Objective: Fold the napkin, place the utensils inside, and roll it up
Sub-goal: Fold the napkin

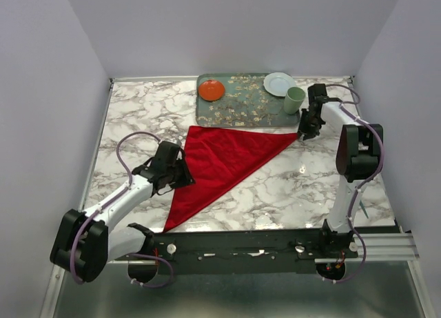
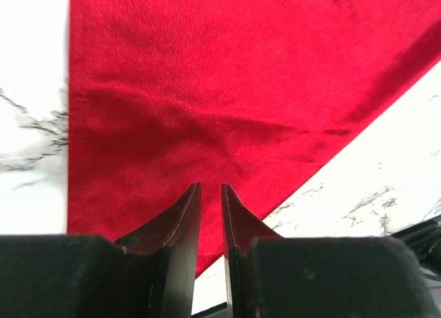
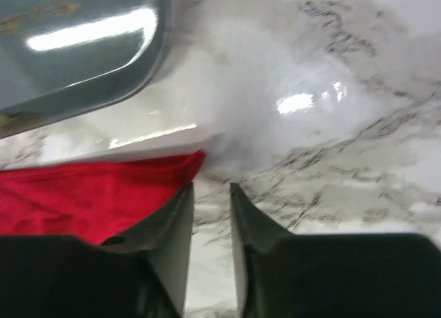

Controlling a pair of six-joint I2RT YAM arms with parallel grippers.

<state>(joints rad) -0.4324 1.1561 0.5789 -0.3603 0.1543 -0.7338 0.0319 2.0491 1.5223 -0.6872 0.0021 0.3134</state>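
- My right claw [image 3: 211, 185] stood with its jaws a little apart and nothing between them; only marble showed through the gap.
- The right-hand corner of the napkin [image 3: 89, 197] lay flat just beside that claw's left finger, on the table [image 3: 331, 159] and near the rim of the tray [image 3: 162, 49].
- My left claw [image 2: 210, 187] showed a narrow slit between its jaws, poised over the napkin's left part and pinching no cloth that I could see.
- The napkin lay as one red triangle, its points near the tray and at the table's near edge.
- I could not pick out the utensils; on the tray I saw only an orange plate [image 1: 211, 90], a white plate [image 1: 278, 83] and a cup [image 1: 295, 99].
- I judged the fold to be laid. To finish it well, my right claw needed to rise straight up so its finger would not drag the corner, while my left claw pressed the crease flat without bunching it.
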